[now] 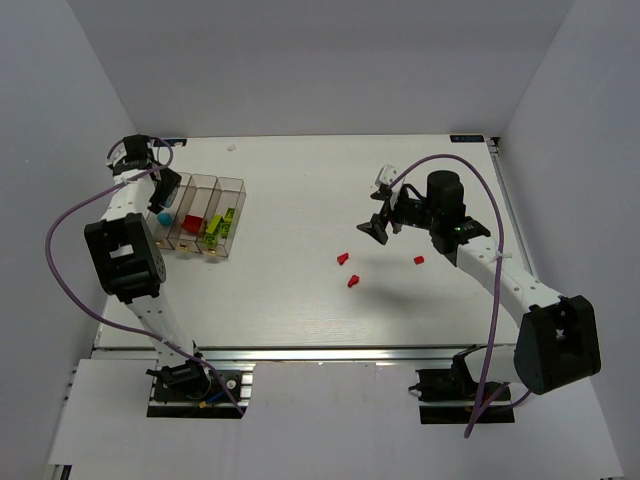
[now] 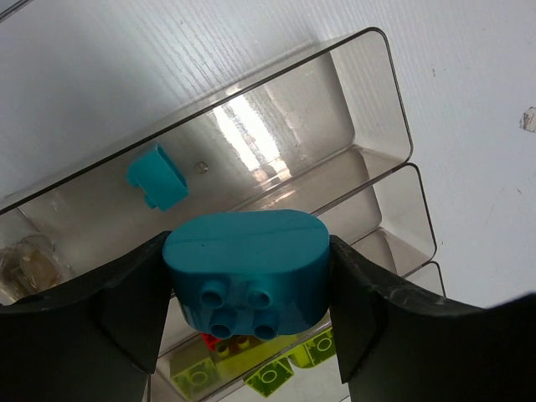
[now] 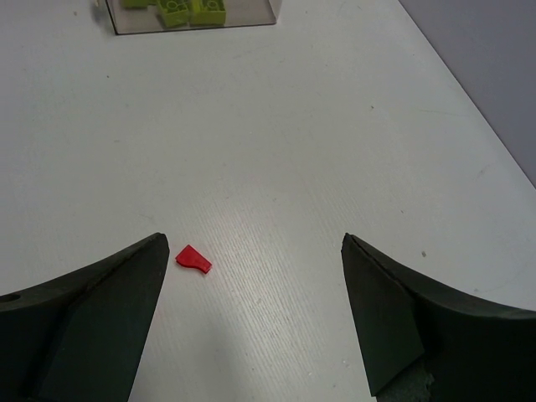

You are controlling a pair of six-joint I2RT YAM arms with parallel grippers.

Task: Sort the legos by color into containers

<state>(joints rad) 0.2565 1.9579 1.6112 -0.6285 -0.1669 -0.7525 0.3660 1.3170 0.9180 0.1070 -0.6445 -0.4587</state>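
- The left end effector (image 2: 249, 293) is pinching a cyan brick (image 2: 247, 260) by its two flat sides, studs facing the wrist camera. The grip looks square, with a finger on each side.
- The overhead view puts this end effector at the far-left end of the containers (image 1: 215, 178), which are three clear bins joined in a row on the table (image 1: 300, 200).
- The end bin (image 2: 360, 92) already has a small cyan piece (image 2: 157, 176) on its floor, so we take it as the cyan target.
- The next bin holds a red brick (image 1: 190, 222), and the third holds lime-green bricks (image 1: 222, 225).
- Step in hand, as we read it: drop the held brick into the end bin.
- In the wrist view the brick appears to sit over the wall shared with the red bin, not clearly inside the opening. We cannot tell its height above the rim.
- To do this well, we should shift sideways until the whole brick lies within the end bin's outline, clear of both long walls.
- We should lower it close to the opening before parting the fingers, since a rounded brick dropped from high up may bounce into the neighbouring bin.
- We should open fully and lift straight up, so a finger does not catch the thin wall and drag the whole row.
- The right end effector (image 3: 251, 243) is spread wide and empty, high over the table, with one red bit (image 3: 193, 260) just off its left finger.
- Loose red bits (image 1: 353, 281) on the table are left to sort.
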